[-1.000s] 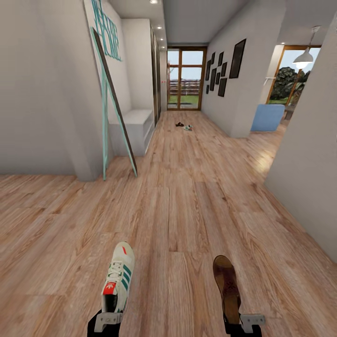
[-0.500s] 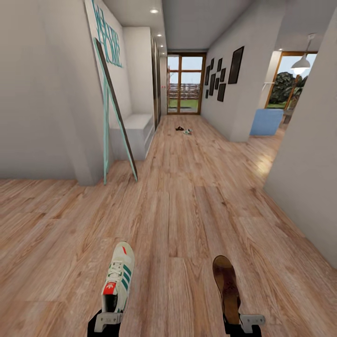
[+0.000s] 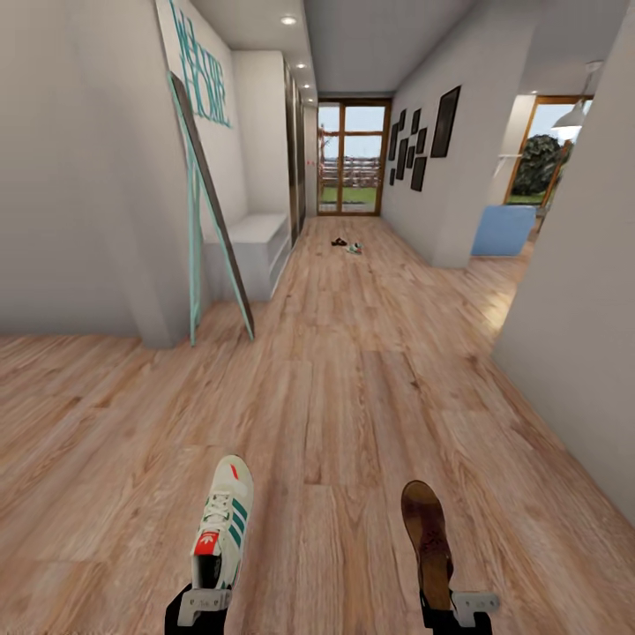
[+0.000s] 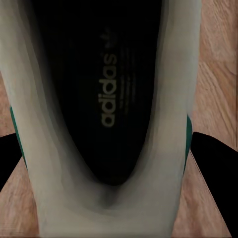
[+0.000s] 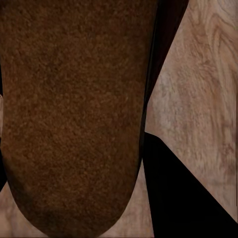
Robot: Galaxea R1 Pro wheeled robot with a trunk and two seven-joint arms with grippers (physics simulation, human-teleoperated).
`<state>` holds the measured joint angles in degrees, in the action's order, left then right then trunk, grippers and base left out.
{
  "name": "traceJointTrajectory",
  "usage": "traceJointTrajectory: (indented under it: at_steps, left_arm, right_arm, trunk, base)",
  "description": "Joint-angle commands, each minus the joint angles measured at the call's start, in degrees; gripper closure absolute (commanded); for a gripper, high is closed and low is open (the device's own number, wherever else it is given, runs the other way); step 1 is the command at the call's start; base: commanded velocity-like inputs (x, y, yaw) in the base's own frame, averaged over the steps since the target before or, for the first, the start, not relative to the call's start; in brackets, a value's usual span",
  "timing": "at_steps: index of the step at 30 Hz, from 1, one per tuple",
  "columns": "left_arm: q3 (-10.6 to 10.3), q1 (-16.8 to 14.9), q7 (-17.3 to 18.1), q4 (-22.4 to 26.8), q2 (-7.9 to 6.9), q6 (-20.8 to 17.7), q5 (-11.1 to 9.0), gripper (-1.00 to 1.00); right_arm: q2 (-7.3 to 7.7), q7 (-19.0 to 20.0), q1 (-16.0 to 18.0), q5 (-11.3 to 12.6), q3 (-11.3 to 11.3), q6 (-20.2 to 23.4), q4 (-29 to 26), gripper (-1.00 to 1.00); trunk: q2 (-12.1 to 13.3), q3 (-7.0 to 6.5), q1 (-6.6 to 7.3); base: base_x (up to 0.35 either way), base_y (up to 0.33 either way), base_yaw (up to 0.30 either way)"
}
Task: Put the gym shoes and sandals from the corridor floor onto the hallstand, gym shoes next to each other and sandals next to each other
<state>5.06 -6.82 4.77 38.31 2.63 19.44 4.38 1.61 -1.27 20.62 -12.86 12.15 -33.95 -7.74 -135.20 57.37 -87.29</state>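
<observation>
Left gripper (image 3: 201, 601) pinches heel of cream-white lace-up sneaker with green stripes (image 3: 224, 522); right gripper (image 3: 459, 607) pinches heel end of dark brown leather sandal (image 3: 427, 540).

Both carried above light wood-plank corridor floor (image 3: 353, 370), long axes pointing forward, toes away from robot.

Judgement: both light. Sneaker collar soft, may flex; sandal sole stiffer, heel hold adequate.

Second sneaker and sandal (image 3: 347, 244) far down corridor; pale grey bench unit (image 3: 256, 238) at left wall.

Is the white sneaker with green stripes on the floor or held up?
Held up. The left gripper clamps the white green-striped sneaker at its heel, toe pointing forward above the wood-plank floor.
</observation>
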Motion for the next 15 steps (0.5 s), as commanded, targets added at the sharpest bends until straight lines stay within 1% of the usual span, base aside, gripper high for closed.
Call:
traceJointTrajectory:
  at_steps: [1, 4, 11, 15]
  left_arm:
    - [0.5, 0.0, 0.5, 0.0, 0.1, 0.2, 0.5, 1.0]
    - [0.5, 0.0, 0.5, 0.0, 0.1, 0.2, 0.5, 1.0]
    - [0.5, 0.1, 0.5, 0.0, 0.1, 0.5, 0.5, 1.0]
    - [0.5, 0.1, 0.5, 0.0, 0.1, 0.5, 0.5, 1.0]
  right_arm:
    - [-0.01, -0.1, 0.0, -0.4, 0.3, -0.1, 0.1, 1.0]
    - [-0.02, -0.1, 0.0, -0.4, 0.3, -0.1, 0.1, 1.0]
    - [-0.03, 0.0, 0.0, -0.4, 0.3, -0.1, 0.1, 1.0]
    - [-0.03, 0.1, 0.0, -0.5, 0.3, -0.1, 0.1, 1.0]
  trunk:
    - [0.0, 0.1, 0.01]
    - [0.0, 0.26, 0.01]
    - [0.0, 0.76, 0.01]
    - [0.0, 0.89, 0.01]
  base:
    - [0.0, -0.271, 0.17]
    - [-0.005, -0.271, 0.188]
    - [-0.12, -0.272, 0.177]
    - [-0.129, -0.272, 0.079]
